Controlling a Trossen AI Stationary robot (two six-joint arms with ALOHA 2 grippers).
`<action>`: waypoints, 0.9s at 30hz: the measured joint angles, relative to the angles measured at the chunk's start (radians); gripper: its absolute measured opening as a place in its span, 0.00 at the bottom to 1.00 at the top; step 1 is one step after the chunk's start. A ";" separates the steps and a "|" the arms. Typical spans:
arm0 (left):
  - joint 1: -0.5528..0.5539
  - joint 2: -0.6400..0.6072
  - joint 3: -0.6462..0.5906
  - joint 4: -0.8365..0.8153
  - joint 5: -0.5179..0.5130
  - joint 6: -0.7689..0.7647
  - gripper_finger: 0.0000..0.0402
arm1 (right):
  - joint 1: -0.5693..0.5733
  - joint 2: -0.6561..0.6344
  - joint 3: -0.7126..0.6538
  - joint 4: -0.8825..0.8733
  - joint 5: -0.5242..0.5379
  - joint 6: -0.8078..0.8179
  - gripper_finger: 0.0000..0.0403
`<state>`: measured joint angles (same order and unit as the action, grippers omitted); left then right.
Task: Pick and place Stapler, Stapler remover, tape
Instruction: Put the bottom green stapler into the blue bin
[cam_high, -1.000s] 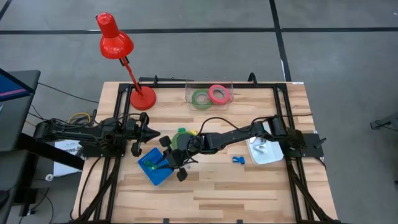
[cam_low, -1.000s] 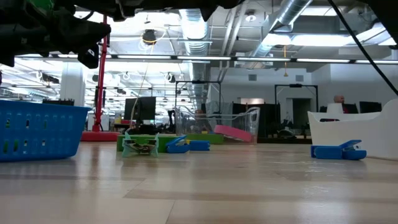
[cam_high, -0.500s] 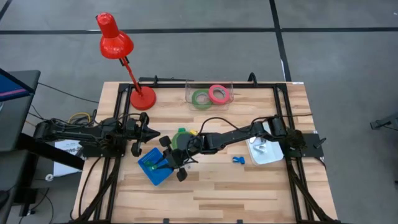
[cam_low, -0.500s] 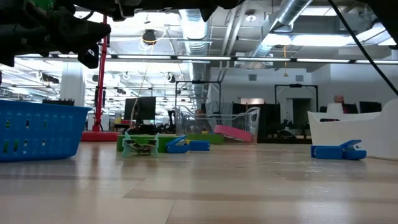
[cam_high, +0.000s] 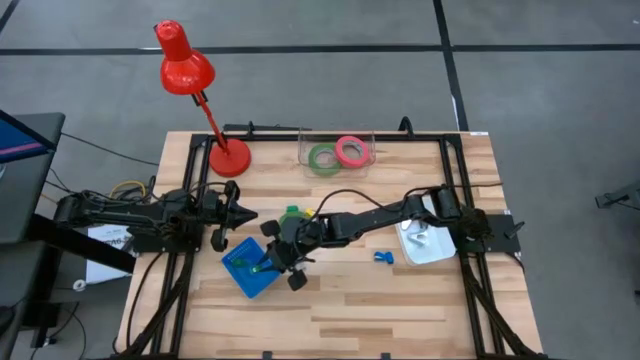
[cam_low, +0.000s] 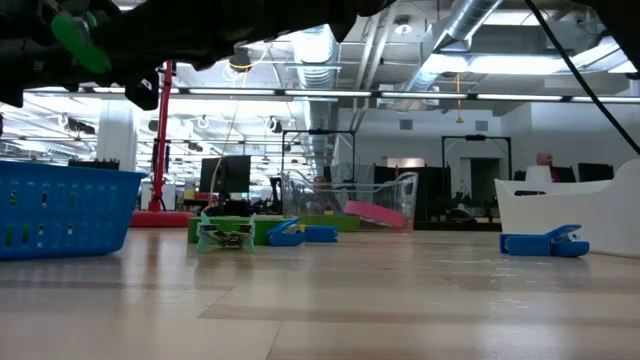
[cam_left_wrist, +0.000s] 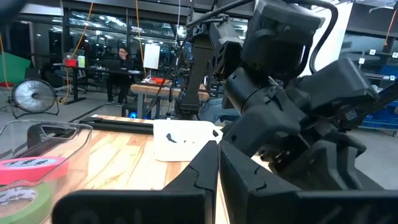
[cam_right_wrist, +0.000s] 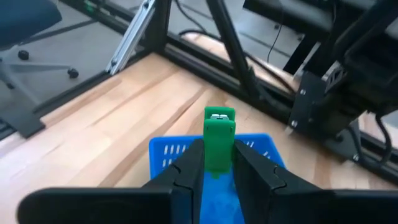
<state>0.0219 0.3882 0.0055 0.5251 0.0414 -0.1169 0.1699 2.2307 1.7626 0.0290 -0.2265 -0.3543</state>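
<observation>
Over the slotted blue plastic basket (cam_high: 247, 267), right gripper (cam_high: 268, 262) clamped narrowly on a small green stapler remover (cam_right_wrist: 219, 138), held upright between the dark fingers (cam_right_wrist: 186, 169) just above the basket's open top; basket contents hard to make out. At the far edge of the slatted wooden table (cam_high: 400, 310), a clear plastic container (cam_high: 337, 152) holding two flat rings of tape with open centres, one green (cam_high: 322, 158), one pink-red (cam_high: 350, 151). Near the right arm's base, a white tray (cam_high: 428, 246) with small pale pieces inside. On bare boards just beside it, a small blue stapler remover (cam_high: 383, 258). Left gripper (cam_high: 240, 216) shut, holding nothing, parked close by the basket's far corner. Behind it, a red desk lamp (cam_high: 185, 60) on a round base. Near half of the table open.
</observation>
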 joint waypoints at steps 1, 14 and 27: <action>0.000 0.000 0.000 0.000 0.000 0.000 0.02 | 0.000 0.000 0.000 -0.010 0.000 0.000 0.17; 0.000 0.000 0.000 0.000 0.000 0.000 0.02 | 0.000 0.000 0.000 -0.026 0.000 -0.003 0.17; 0.000 0.000 0.000 0.000 0.000 0.000 0.02 | -0.001 0.016 -0.002 0.001 0.024 -0.003 0.17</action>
<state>0.0219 0.3882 0.0055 0.5251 0.0413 -0.1171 0.1688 2.2463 1.7611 0.0296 -0.2024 -0.3576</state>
